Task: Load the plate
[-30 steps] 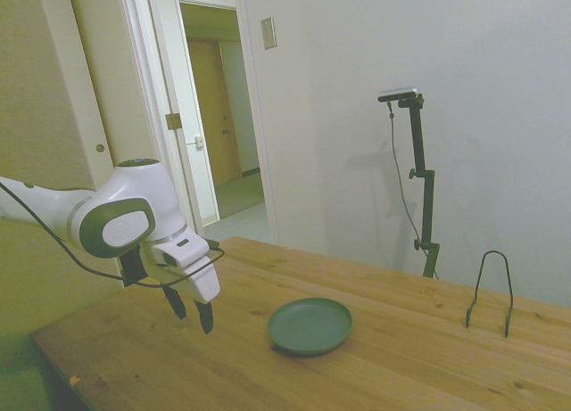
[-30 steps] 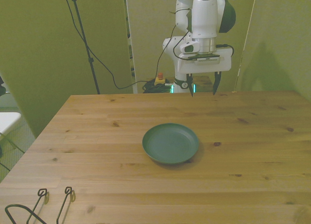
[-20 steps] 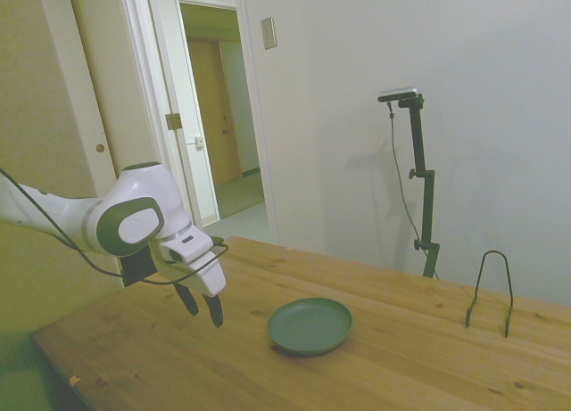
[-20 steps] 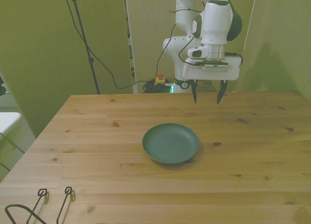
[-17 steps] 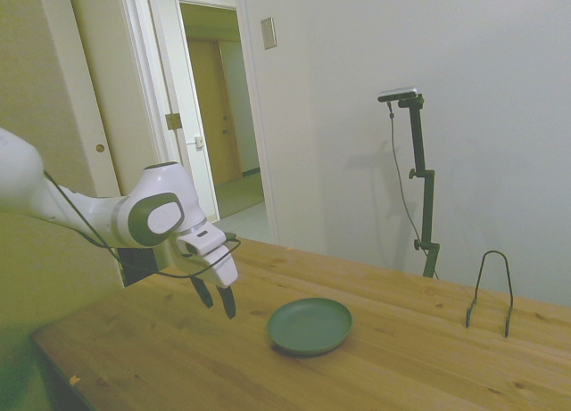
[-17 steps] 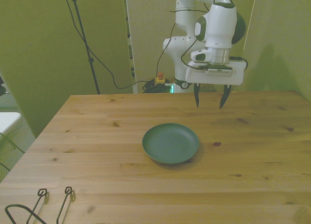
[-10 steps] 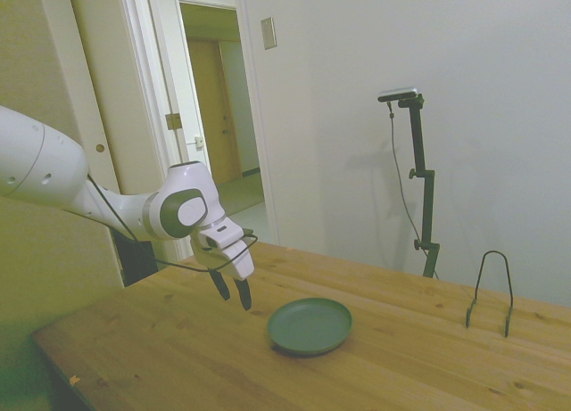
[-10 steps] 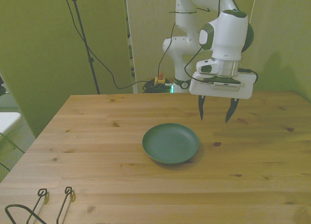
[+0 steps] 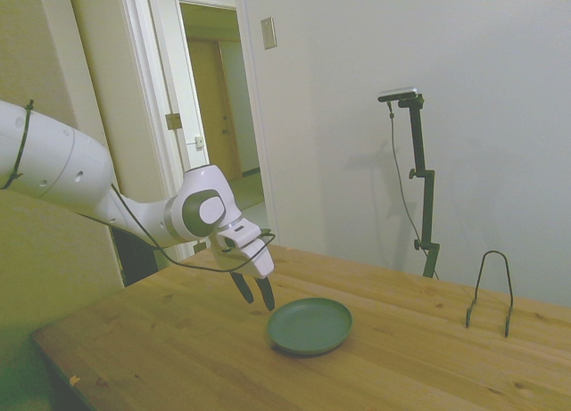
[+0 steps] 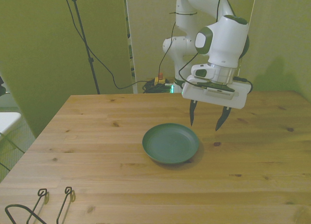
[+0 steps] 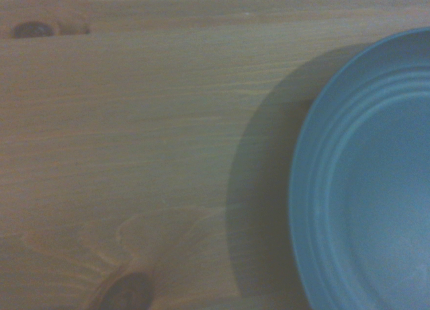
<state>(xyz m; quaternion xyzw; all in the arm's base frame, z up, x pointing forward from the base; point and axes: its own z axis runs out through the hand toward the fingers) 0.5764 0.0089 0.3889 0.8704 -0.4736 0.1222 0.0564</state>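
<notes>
Hand (image 10: 204,122) now nearer plate (image 10: 170,143)

In the wrist view the plate (image 11: 366,189) is cut off by the picture's edges, only a soft, slightly blurred part of its rim and inside showing. In the front view a black wire rack (image 10: 36,204) on the desk (image 10: 97,151) runs off the bottom edge, so its shape is perhaps only half seen.

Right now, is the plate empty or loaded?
Empty: the plate lies flat on the table with bare green inside.
</notes>
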